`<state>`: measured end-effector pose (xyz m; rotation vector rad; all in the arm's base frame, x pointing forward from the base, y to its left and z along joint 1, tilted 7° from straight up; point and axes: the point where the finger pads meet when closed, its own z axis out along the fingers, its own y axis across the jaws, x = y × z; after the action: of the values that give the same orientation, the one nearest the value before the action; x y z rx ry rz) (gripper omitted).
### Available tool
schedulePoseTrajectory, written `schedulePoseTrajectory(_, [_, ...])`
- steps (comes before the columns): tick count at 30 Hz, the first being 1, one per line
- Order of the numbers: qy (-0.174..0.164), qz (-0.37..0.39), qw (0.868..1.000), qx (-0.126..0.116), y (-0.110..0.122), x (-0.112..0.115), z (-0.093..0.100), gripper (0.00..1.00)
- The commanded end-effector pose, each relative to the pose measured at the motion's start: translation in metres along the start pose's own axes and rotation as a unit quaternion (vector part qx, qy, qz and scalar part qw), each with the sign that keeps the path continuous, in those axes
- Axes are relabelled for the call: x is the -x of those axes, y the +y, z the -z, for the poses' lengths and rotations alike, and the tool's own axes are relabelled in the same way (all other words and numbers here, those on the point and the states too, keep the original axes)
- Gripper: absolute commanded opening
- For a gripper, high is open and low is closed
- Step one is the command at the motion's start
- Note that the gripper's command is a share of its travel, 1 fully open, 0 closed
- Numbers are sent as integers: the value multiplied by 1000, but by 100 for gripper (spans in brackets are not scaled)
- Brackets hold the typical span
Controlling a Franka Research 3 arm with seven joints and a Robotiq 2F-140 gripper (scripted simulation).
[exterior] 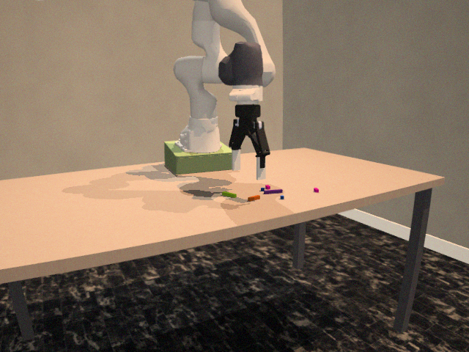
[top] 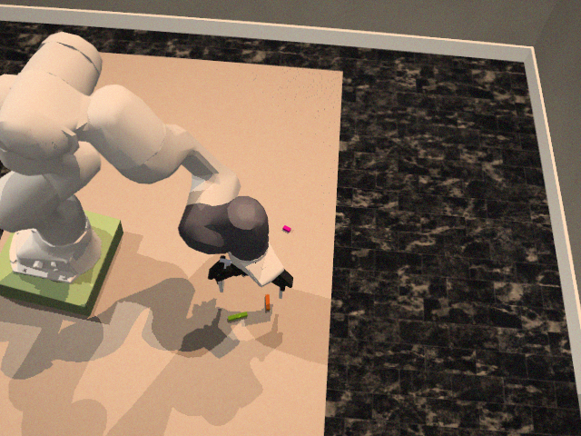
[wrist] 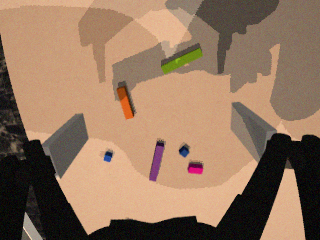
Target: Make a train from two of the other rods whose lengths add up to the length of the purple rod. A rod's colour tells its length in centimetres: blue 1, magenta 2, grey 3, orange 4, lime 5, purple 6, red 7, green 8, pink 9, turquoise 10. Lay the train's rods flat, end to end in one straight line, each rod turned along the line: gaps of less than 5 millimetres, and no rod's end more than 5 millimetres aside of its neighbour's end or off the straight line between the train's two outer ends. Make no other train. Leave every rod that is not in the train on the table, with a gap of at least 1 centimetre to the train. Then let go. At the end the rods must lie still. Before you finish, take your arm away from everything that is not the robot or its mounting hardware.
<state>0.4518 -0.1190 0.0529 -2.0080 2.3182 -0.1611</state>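
Surface [exterior: 113,227] first: a wide tan top on grey legs fills the lower half of the exterior view, and the white arm rises from a green base block [exterior: 177,160] near the upper middle. Below the arm's dark wrist hangs the gripper [exterior: 248,166], its fingers spread wide with nothing between them, hovering above the rods, which lie in a loose group just right of centre. Largest of these is the purple rod [wrist: 156,160], lying nearly upright low in the middle of the wrist view. Next comes the lime rod [wrist: 182,60], tilted in the upper middle, then the orange rod [wrist: 126,103] at left centre, well apart from both. One magenta rod [wrist: 195,168] lies just right of the purple one, with a blue rod [wrist: 184,151] beside it; a second blue rod [wrist: 108,156] sits at lower left, and a second magenta rod [top: 286,229] lies alone, right of the wrist in the top view. Orange with magenta, or lime with blue, would match purple. My judgement is that the first pick is being lined up; doing it well means descending straight over the chosen rod's middle, fingers across its narrow width, without nudging the small neighbours crowded by the purple rod.
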Motion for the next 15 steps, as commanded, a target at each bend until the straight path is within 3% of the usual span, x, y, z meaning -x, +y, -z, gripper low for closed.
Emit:
schedulePoseTrajectory(1, [0, -51, 999, -1, -3, 5, 0, 100])
schedulePoseTrajectory(3, [-1, -96, 995, -1, -5, 9, 0, 100])
schedulePoseTrajectory(15, [-1, -187, 982, 0, -9, 18, 0, 100])
